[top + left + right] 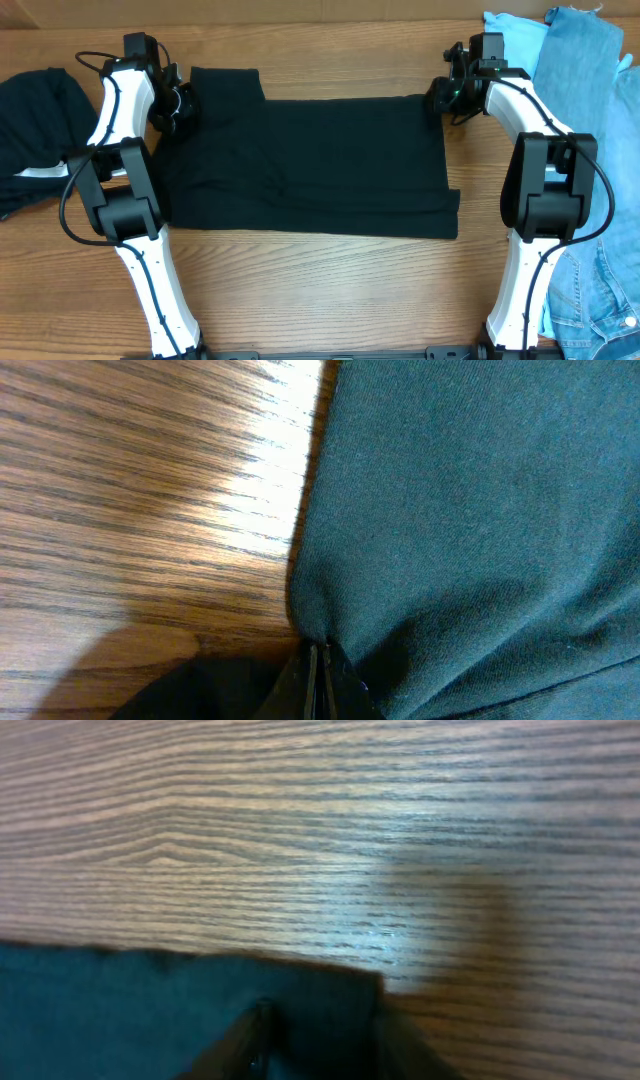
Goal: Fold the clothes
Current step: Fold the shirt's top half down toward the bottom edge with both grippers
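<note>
The black T-shirt (320, 160) lies flat on the wooden table, with one sleeve sticking out at the far left. My left gripper (180, 105) is at the shirt's far left edge, by the sleeve. In the left wrist view its fingers (318, 660) are pressed together on a puckered pinch of the shirt fabric (460, 510). My right gripper (440, 97) is at the shirt's far right corner. In the right wrist view its fingers (325, 1040) stand apart over that corner of the fabric (150, 1000).
Another black garment with a white label (35, 120) lies bunched at the left edge. A light-blue garment (515, 40) and a denim-blue one (600, 80) lie at the right, the denim running down the right edge. Bare wood (330, 280) lies in front of the shirt.
</note>
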